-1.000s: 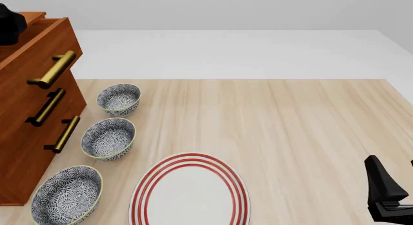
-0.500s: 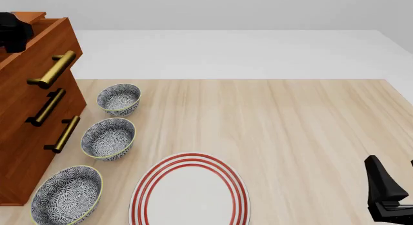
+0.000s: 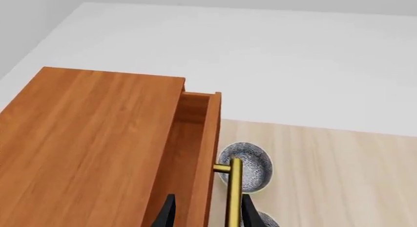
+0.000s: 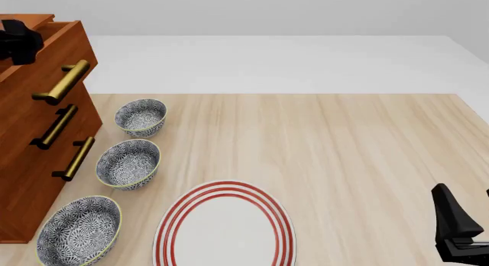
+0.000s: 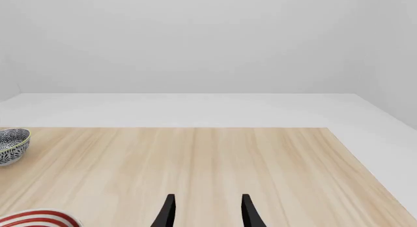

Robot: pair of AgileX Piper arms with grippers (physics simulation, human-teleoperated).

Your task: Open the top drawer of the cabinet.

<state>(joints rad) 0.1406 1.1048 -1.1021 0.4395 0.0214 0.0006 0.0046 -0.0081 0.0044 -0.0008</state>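
The cabinet [image 4: 23,180] stands at the table's left edge; its top shows in the left wrist view [image 3: 85,139]. The top drawer [image 4: 42,63] is pulled out a little, with a gap behind its front panel [image 3: 203,154]. Its brass bar handle [image 4: 65,82] also shows in the left wrist view [image 3: 233,188]. My left gripper [image 4: 19,40] hovers above the drawer. It is open [image 3: 207,216], with one finger over the drawer's inside and the other beyond the handle. My right gripper [image 4: 458,231] is open and empty [image 5: 207,211] low at the front right.
Three patterned bowls [image 4: 141,117] [image 4: 127,163] [image 4: 79,230] line up in front of the cabinet. A red-rimmed white plate [image 4: 225,229] lies at the front middle. Two lower drawers have similar brass handles [image 4: 55,127] [image 4: 77,158]. The table's far edge meets a white floor.
My left gripper has shifted slightly right and down above the top drawer in the front view. The drawer and the right arm have not visibly moved.
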